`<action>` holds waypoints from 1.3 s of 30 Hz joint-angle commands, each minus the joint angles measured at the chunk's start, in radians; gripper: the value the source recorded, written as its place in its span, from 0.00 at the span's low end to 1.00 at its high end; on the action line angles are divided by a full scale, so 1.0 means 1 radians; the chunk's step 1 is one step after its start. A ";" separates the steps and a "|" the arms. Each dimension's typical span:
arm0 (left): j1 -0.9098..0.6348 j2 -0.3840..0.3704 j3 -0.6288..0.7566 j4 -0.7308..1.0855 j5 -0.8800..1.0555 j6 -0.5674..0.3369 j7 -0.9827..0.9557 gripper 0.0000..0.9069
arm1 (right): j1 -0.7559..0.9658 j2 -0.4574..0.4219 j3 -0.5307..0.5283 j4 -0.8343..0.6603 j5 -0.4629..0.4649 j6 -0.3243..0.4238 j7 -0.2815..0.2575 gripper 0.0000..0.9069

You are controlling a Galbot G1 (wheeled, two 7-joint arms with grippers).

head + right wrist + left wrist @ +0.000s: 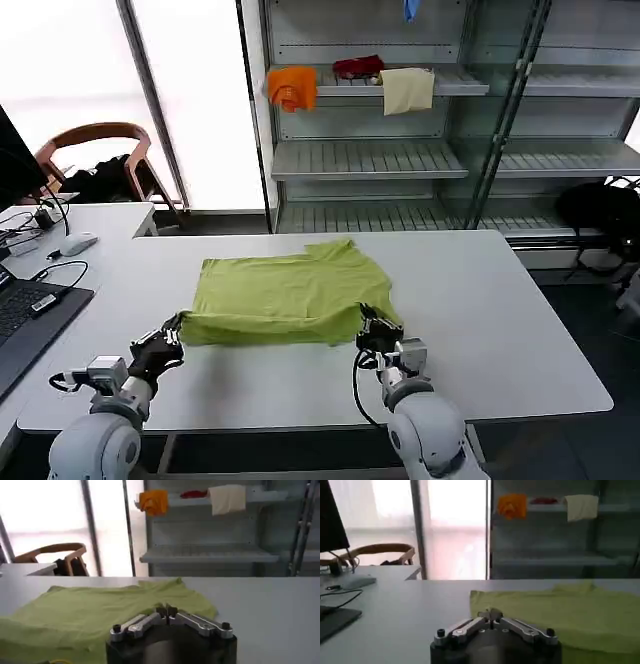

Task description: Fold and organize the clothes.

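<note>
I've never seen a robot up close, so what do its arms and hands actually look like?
Both arms are rounded light-grey shells. Each ends in a black gripper, the left gripper and the right gripper, with a silver metal block behind it. Thin black cables loop beside the wrists. Up close, the fingers are silver bars with black bolts.

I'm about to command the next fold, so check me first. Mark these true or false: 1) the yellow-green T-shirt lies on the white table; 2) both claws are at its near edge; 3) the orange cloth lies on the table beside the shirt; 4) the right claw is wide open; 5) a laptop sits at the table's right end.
1) True: the T-shirt lies on the white table.
2) True: the left claw and the right claw are at its near corners.
3) False: the orange cloth hangs on a shelf behind.
4) False: its fingers are closed together.
5) False: the laptop is on the robot's left.
</note>
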 commanded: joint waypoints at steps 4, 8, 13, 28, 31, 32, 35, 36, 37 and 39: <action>-0.065 -0.007 0.037 0.073 0.091 0.001 0.004 0.00 | 0.061 0.008 -0.003 -0.063 -0.009 0.000 0.000 0.00; -0.075 -0.006 0.037 0.092 0.108 0.001 0.003 0.01 | 0.080 0.008 0.000 -0.080 -0.010 0.001 0.000 0.00; -0.087 -0.002 0.036 0.120 0.121 0.001 0.008 0.01 | 0.100 0.010 -0.001 -0.105 -0.018 0.001 -0.003 0.00; -0.113 -0.010 0.053 0.146 0.147 -0.001 0.025 1.00 | 0.164 0.044 0.000 -0.183 -0.104 0.004 -0.008 1.00; -0.123 -0.010 0.053 0.146 0.148 -0.001 0.022 1.00 | 0.180 0.044 0.008 -0.189 -0.105 0.004 -0.005 1.00; -0.126 -0.010 0.051 0.145 0.148 -0.001 0.021 1.00 | 0.186 0.041 0.011 -0.189 -0.105 0.004 -0.005 1.00; -0.127 -0.009 0.041 0.140 0.148 0.000 0.017 1.00 | 0.184 0.027 0.022 -0.177 -0.098 0.003 -0.010 1.00; -0.123 -0.007 0.037 0.135 0.147 -0.001 0.017 1.00 | 0.173 0.015 0.026 -0.161 -0.090 0.003 -0.014 1.00; -0.115 -0.004 0.033 0.127 0.147 -0.001 0.017 1.00 | 0.155 0.006 0.031 -0.143 -0.083 0.003 -0.021 1.00; -0.090 0.000 0.030 0.115 0.142 -0.001 0.021 1.00 | 0.114 -0.017 0.038 -0.114 -0.076 0.002 -0.031 1.00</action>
